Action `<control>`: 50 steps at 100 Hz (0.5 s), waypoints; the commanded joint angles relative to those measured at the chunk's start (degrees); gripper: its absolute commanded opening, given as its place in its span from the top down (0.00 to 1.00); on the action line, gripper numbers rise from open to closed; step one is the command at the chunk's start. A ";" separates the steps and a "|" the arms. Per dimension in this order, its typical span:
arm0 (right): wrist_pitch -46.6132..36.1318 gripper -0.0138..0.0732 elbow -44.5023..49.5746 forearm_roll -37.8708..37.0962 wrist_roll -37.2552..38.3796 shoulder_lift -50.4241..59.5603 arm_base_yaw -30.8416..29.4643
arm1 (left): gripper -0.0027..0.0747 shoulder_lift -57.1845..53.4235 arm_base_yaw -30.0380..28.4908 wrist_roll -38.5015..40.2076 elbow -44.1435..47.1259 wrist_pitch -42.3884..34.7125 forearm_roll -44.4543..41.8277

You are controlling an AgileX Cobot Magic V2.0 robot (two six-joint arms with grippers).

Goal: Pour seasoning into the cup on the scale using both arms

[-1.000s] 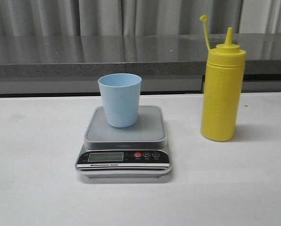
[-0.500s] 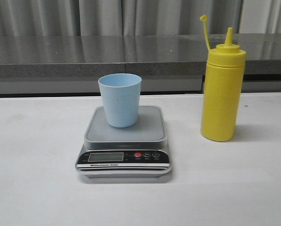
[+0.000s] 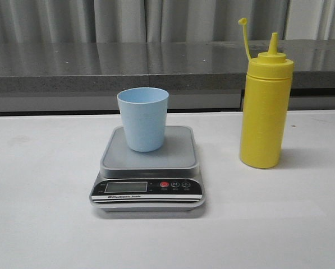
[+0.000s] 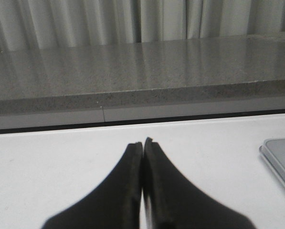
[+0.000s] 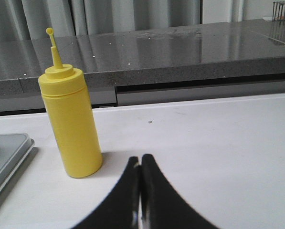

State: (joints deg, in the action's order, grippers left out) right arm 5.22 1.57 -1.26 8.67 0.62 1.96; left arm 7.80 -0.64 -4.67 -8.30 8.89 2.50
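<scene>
Take the scale (image 3: 148, 168) as your reference. It sits on a plain white table (image 3: 38, 224), black front panel toward you, with the display and red button along that edge. The cup (image 3: 143, 119) stands upright on the scale's grey platform, toward its rear, mouth open upward. The seasoning bottle (image 3: 265, 106) stands upright on the table to the right of the scale, well apart from it, nozzle up and its cap strap rising beside the nozzle.

Behind the scale, the table ends against a grey speckled stone ledge (image 3: 100, 64); pale pleated curtains (image 3: 128, 19) hang behind that ledge.

Neither arm appears in the front view. In the left wrist view, the left gripper (image 4: 142, 143) hangs over bare table with its fingers pressed together, holding nothing; a corner of the scale shows at the frame edge. In the right wrist view, the right gripper (image 5: 141, 160) is likewise closed and empty, near the bottle but not touching it.
</scene>
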 commanded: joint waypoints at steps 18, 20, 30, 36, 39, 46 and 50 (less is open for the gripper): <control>-4.21 0.92 -1.00 -0.51 -0.71 1.22 -0.37 | 0.99 -5.89 -1.19 3.87 7.28 -9.24 -3.09; -4.21 0.92 -1.00 -0.51 -0.71 1.22 -0.37 | 0.99 -6.56 -1.19 3.98 8.09 -9.59 -3.09; -4.21 0.92 -1.00 -0.51 -0.71 1.22 -0.37 | 0.99 -10.06 -1.19 5.29 10.81 -8.31 -3.09; -4.21 0.92 -1.00 -0.51 -0.71 1.22 -0.37 | 0.99 -9.72 -1.19 5.29 10.64 -6.82 -3.90; -4.21 0.92 -1.00 -0.51 -0.71 1.22 -0.37 | 0.99 -9.87 -1.19 5.29 10.64 -6.82 -4.06; -4.21 0.92 -1.00 -0.51 -0.71 1.22 -0.37 | 0.99 -9.84 -1.19 5.29 10.64 -7.10 -4.06; -4.21 0.92 -1.00 -0.51 -0.71 1.22 -0.37 | 0.99 -9.84 -1.19 5.29 10.64 -7.10 -4.06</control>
State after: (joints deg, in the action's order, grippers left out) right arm 5.27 1.57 -1.26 8.67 0.62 1.96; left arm -0.38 -1.75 0.00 0.07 5.89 -1.39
